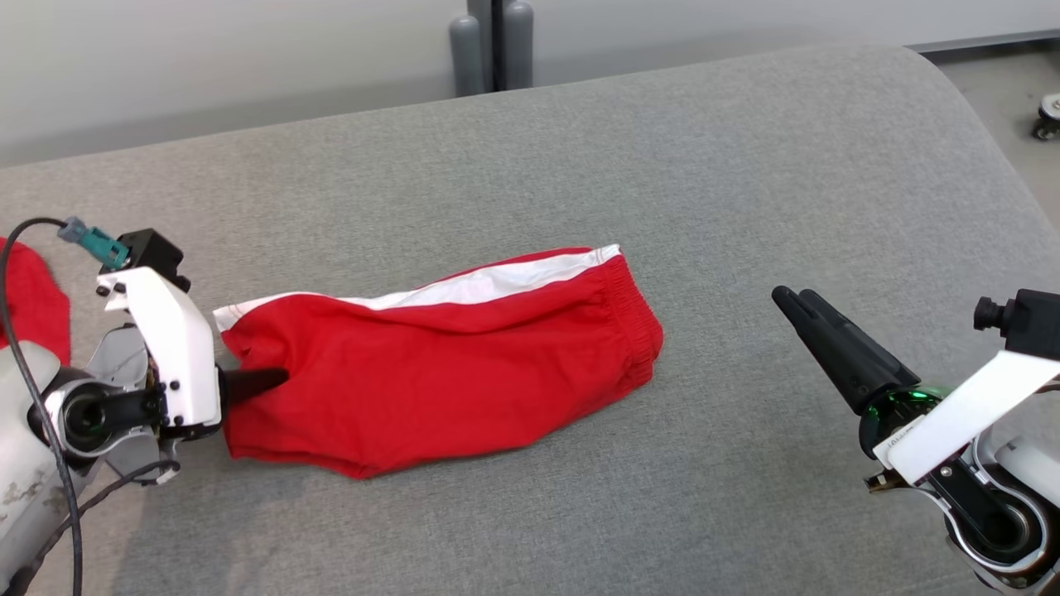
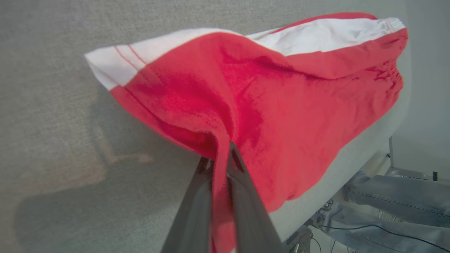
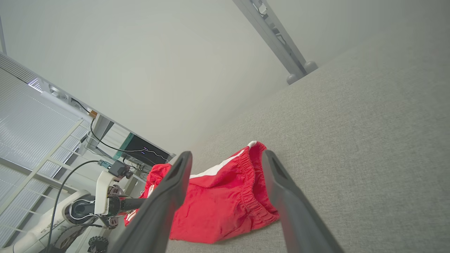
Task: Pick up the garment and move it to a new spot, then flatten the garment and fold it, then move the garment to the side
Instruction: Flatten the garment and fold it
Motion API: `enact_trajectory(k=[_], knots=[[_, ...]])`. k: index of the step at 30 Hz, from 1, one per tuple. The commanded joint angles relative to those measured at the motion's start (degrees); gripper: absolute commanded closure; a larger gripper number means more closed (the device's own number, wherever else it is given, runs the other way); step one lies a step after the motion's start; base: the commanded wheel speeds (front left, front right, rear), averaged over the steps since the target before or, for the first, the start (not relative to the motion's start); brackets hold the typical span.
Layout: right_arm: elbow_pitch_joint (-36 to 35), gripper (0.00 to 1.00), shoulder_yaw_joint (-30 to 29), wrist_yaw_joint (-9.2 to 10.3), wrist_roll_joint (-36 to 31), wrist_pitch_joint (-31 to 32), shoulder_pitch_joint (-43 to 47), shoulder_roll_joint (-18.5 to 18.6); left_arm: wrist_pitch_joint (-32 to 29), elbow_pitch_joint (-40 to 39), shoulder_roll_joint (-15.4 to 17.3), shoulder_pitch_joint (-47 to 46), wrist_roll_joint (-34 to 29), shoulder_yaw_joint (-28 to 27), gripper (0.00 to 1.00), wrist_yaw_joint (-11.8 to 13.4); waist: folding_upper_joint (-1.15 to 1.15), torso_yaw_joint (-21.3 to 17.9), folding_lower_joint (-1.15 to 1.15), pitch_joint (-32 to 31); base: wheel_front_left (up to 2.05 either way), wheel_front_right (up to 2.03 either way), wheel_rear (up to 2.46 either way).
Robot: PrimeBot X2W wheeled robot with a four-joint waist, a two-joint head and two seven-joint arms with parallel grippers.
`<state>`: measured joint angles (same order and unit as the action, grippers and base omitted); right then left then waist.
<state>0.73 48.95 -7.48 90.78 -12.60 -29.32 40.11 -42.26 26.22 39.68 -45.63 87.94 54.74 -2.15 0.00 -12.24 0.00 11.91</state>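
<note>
Garment: red shorts (image 1: 464, 364) with a white side stripe lie lengthwise on the worktop (image 1: 745, 165), nearer its left and near edges. The waistband points toward the middle.
Left gripper (image 1: 265, 381): clamped on the shorts' leg-hem end, by the worktop's left edge.
Right gripper (image 1: 795, 300): fingers spread wide and holding nothing, over the worktop's right side, well apart from the waistband.
Left wrist view adds: red cloth pinched between the two fingers (image 2: 242, 196), the hem raised with shadow beneath, and a person's jeans-clad legs (image 2: 397, 200) past the worktop's edge.
Right wrist view adds: the gathered elastic waistband up close, and a monitor (image 3: 144, 151) and window blinds (image 3: 28, 133) beyond the left arm.
Head view adds: a second red cloth (image 1: 29, 298) at the left edge.
Worktop: grey woven fabric with a rounded far-right corner.
Room: a pale wall, grey posts (image 1: 489, 45) behind the far edge, and a caster wheel (image 1: 1047, 116) on the floor.
</note>
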Motion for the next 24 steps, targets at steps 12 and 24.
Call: enact_trajectory(k=[12, 24], knots=[[0.2, 0.0, -0.2, -0.04, 0.6, 0.8, 1.2, 1.0, 2.4, -1.1, 1.4, 2.9, -2.4, 0.8, 0.0, 1.2, 0.0, 2.0, 0.0, -1.9, 0.0, 0.0, 0.0], [2.1, 0.0, 0.1, -0.04, -3.6, 0.0, 0.0, 1.3, 16.6, -9.5, 7.1, 0.4, -11.5, -2.5, 0.0, 1.7, 0.0, 5.1, 0.0, -4.1, 0.0, 0.0, 0.0]])
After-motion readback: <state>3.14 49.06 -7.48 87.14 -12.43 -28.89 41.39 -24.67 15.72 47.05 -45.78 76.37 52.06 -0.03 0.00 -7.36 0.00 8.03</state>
